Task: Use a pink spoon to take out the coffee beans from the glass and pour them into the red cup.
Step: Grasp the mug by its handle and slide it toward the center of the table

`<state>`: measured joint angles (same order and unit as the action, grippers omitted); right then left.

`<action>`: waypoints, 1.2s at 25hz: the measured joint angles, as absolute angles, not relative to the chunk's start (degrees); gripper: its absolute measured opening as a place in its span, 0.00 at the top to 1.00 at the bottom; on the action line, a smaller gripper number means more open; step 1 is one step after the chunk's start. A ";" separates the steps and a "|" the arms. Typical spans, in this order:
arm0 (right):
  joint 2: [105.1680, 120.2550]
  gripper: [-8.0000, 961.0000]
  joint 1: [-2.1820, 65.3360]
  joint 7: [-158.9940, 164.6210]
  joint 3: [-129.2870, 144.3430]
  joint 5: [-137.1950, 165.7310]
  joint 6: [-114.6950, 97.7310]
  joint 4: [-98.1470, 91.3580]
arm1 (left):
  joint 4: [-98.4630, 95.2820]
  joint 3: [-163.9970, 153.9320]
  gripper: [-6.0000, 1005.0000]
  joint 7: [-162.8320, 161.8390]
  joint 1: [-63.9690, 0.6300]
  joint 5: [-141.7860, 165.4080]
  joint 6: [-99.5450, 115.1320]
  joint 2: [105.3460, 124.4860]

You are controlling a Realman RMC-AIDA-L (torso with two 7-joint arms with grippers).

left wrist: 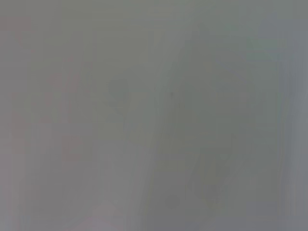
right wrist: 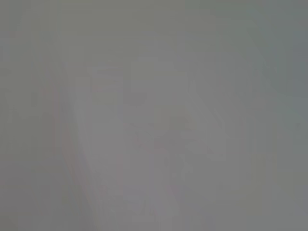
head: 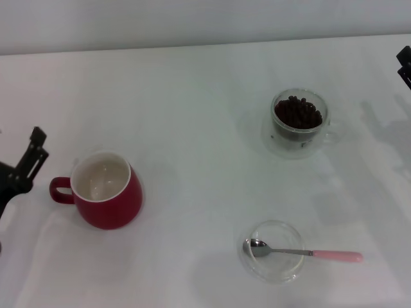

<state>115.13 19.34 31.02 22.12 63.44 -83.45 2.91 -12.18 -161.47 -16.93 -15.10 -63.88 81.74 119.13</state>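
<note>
The left hand (head: pixel 29 157) is moving left of the red cup (head: pixel 106 190); right of the cup, the pink spoon (head: pixel 302 253) should be gripped by its handle, bowl resting in a low glass dish (head: pixel 273 251). Beyond the dish stands the glass (head: pixel 299 123) of coffee beans (head: pixel 297 113), with the right hand (head: pixel 404 64) farther right; whether either hand is open or closed cannot be told. The white desk (head: pixel 192 128) is plain.

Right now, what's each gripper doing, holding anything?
Left gripper: beside the red cup, holding nothing; open or closed cannot be told.
Right gripper: at the far right edge, holding nothing; open or closed cannot be told.
</note>
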 joint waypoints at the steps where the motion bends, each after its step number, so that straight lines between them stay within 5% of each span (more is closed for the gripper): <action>1: 115.12 0.11 19.51 31.02 22.01 63.35 -83.43 2.85 | -11.81 -161.46 0.14 -16.94 -14.48 -63.62 82.90 119.12; 16: 115.29 0.11 24.30 30.60 21.48 62.93 -76.98 1.51 | 2.79 -161.50 0.14 -18.51 -3.19 -57.19 101.30 119.01; 30: 115.39 0.11 23.79 30.56 21.44 62.84 -75.84 1.53 | 10.37 -161.63 0.14 -18.51 -3.63 -51.13 98.68 119.00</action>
<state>115.39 23.79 30.56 21.44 62.84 -75.84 1.53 10.37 -161.63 -18.51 -3.63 -51.14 98.68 119.00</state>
